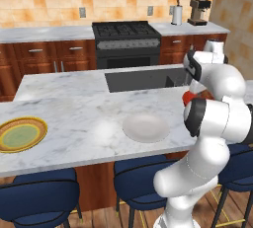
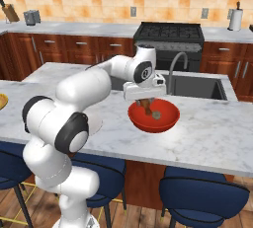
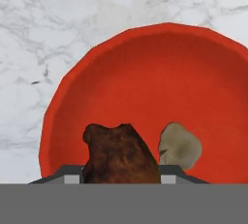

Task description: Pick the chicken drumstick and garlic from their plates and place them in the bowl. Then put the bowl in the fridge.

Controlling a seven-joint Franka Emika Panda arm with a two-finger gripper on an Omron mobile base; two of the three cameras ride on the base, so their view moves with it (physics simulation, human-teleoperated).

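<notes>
The glossy red bowl (image 2: 154,117) rests on the marble island, right of the white plate (image 1: 145,127); a sliver of the bowl (image 1: 188,96) shows behind my arm. My gripper (image 2: 146,102) hangs just over the bowl's left side, shut on the brown chicken drumstick (image 3: 120,154), which reaches down into the bowl. The grey-brown garlic (image 3: 180,146) lies on the bowl's floor beside it, also seen as the garlic (image 2: 156,115). Both plates are bare: the white one and the green, yellow-rimmed plate (image 1: 21,134) at the far left. The fridge is out of view.
A sink (image 2: 195,86) with a curved faucet (image 2: 178,66) is set in the island just behind the bowl. Blue stools (image 1: 42,192) line the near edge. A stove (image 1: 126,37) stands against the back wall.
</notes>
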